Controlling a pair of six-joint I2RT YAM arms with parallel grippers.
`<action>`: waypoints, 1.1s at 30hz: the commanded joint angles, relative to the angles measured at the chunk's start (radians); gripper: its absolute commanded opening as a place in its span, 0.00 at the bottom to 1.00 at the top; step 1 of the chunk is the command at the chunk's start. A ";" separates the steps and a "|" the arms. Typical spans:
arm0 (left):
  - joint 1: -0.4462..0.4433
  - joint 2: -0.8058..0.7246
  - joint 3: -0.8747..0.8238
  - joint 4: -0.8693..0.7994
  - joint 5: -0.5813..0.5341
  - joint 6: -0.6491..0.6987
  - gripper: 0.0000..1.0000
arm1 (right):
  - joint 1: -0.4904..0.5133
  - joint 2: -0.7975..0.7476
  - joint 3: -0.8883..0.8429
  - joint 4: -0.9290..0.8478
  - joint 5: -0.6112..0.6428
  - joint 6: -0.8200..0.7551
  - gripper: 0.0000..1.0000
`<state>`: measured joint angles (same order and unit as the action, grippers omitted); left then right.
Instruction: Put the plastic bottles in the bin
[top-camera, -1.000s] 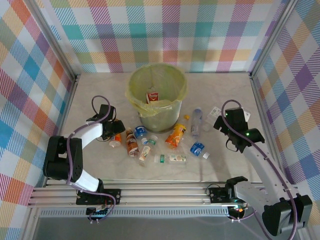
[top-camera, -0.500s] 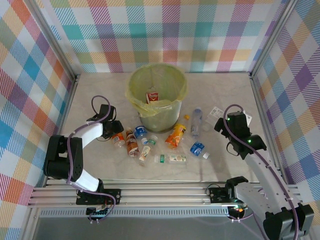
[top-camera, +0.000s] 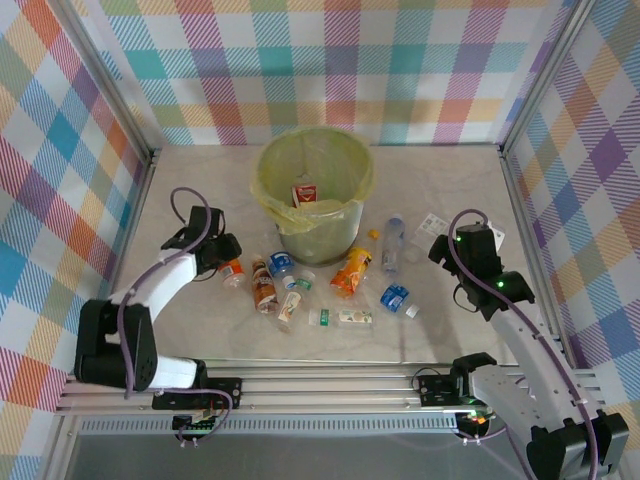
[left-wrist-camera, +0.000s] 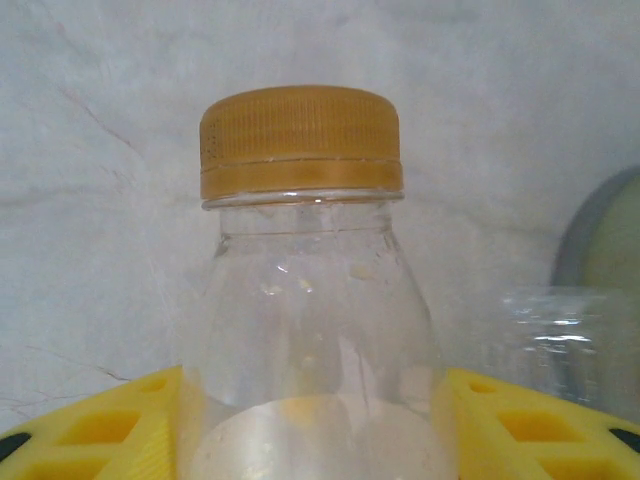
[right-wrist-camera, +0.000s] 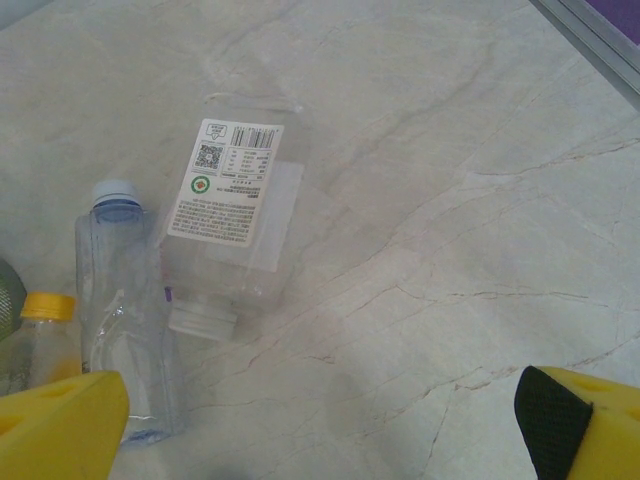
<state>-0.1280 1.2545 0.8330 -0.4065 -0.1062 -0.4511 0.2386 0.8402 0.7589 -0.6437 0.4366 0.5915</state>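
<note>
One orange-capped bottle (left-wrist-camera: 305, 300) clamped in left gripper (top-camera: 224, 264), left of bin (top-camera: 318, 238). I worry smooth clear wall slips mid-lift. Right gripper (right-wrist-camera: 320, 420), right of bin, gaping, empty.

The left arm (top-camera: 150, 290) stretches from its near base toward the middle, the left gripper (top-camera: 224, 258) pinching an orange-capped bottle (left-wrist-camera: 300, 250) between yellow fingers (left-wrist-camera: 120, 430). At right, the right gripper (top-camera: 440, 250) hangs, jaws spread wide.

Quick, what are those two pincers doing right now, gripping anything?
Left pincer: closed on the orange-capped bottle.
Right pincer: open, holding nothing.
</note>
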 joint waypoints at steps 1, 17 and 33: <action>0.010 -0.094 0.065 -0.056 -0.026 0.015 0.43 | -0.005 -0.015 -0.007 0.020 0.001 0.014 1.00; -0.018 -0.162 0.406 0.119 0.077 0.035 0.43 | -0.004 -0.019 -0.015 0.025 -0.021 0.033 1.00; -0.258 0.222 0.789 0.237 0.097 0.194 0.41 | -0.005 0.005 -0.009 0.034 -0.074 0.053 1.00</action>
<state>-0.3515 1.4345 1.5433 -0.2035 -0.0303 -0.3382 0.2386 0.8417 0.7513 -0.6273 0.3832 0.6247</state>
